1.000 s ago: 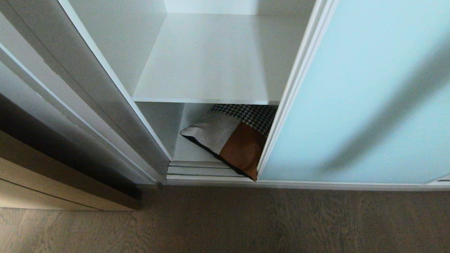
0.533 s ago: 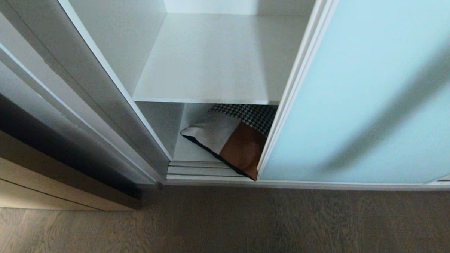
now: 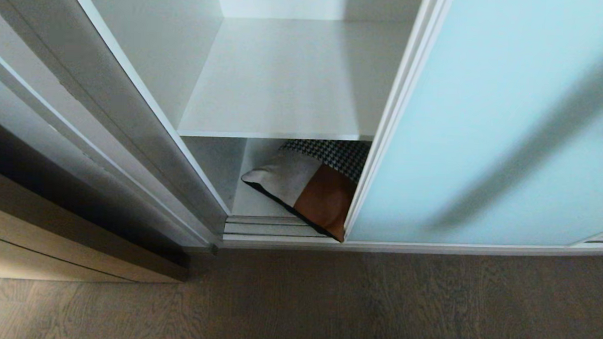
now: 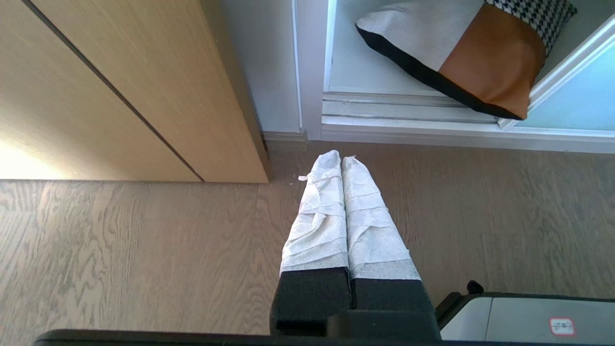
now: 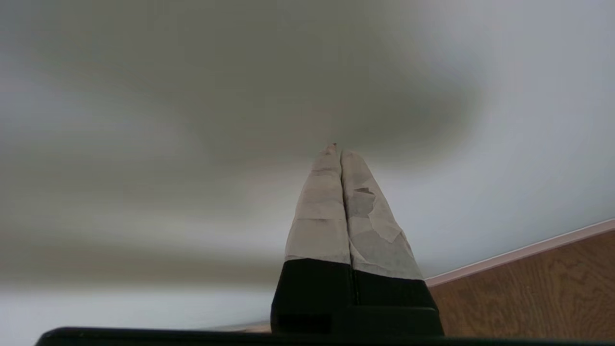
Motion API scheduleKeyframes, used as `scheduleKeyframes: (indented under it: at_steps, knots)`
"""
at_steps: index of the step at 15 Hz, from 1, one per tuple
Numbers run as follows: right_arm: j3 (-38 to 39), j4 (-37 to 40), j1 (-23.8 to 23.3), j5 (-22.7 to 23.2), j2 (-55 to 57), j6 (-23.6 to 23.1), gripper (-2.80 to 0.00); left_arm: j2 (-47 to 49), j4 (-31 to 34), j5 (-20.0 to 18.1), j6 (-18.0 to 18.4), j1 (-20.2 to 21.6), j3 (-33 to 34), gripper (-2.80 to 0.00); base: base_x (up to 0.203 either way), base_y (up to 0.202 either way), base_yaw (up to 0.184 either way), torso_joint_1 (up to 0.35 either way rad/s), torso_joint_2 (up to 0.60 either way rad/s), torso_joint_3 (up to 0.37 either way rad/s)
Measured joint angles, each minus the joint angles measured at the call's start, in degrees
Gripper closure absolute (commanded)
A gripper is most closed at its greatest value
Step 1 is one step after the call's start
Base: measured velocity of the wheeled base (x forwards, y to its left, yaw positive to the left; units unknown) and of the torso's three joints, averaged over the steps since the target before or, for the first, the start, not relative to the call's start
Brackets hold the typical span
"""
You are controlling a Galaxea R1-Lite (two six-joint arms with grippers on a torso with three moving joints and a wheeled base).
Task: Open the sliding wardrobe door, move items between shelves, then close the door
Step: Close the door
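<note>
Standing slid to the right, door (image 3: 488, 126) covering most of the wardrobe front and leaving the left compartment open; upper shelf (image 3: 284, 78) bare and white; below it, on the bottom board, bundle (image 3: 311, 187) of grey-white, tan-brown and houndstooth cloth with a black edge, its near corner over the track (image 3: 269, 227) and touching the door frame; left gripper (image 4: 342, 161) low above the wood floor (image 3: 377, 302), near the track and apart from the bundle, taped fingers (image 4: 317, 221) pressed together, empty; right gripper (image 5: 338, 151) close to the frosted pane, fingers together, holding nothing; wooden panel (image 4: 120, 86) at far left.
</note>
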Motion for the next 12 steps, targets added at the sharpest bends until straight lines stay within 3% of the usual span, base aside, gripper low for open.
scheduleKeyframes:
  at_steps: [7,12]
  knots:
    - [1.02,0.28,5.65,-2.16,0.69,-0.05,0.00,0.00,0.00,-0.01,-0.02,0.00,0.00,0.00,0.000,0.000,0.000,0.000,0.00,0.000]
    - [5.56,-0.13,13.20,-1.56,-4.71,-0.66,0.00,0.00,0.00,0.00,0.00,0.02,0.00,0.00,0.000,0.000,0.000,0.000,0.00,0.000]
